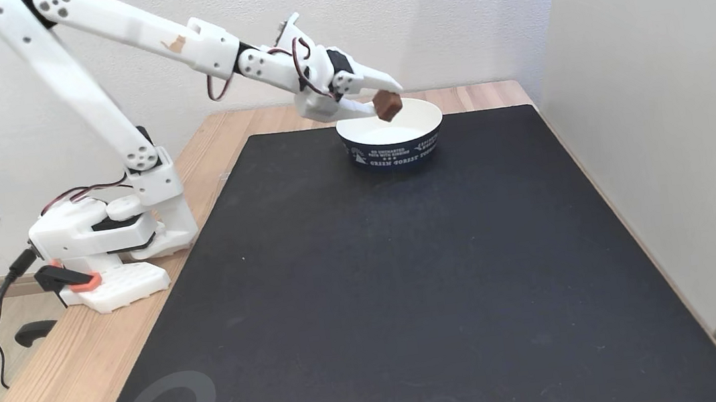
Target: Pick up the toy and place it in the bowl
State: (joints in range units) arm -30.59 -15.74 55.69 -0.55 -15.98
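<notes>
In the fixed view, the white plastic two-finger gripper (384,95) reaches out from the left at the end of the white 3D-printed arm (130,31), whose base (104,247) is clamped to the left edge of the light wooden table (37,399). The small reddish-brown rounded cube-like toy (387,104) sits at the very tip of the pincer: the upper pointed finger lies just above it and the lower flat finger comes in from its left, so the fingers are closed on the toy and it hangs clear of any surface, tilted on a corner.

The toy is over the opening of the round paper bowl (422,143), which is white inside and dark navy outside with white printed text. The bowl stands upright at the far end of the large black desk mat (374,280) that covers most of the table. Red and black wires run along the wrist beside the gripper.
</notes>
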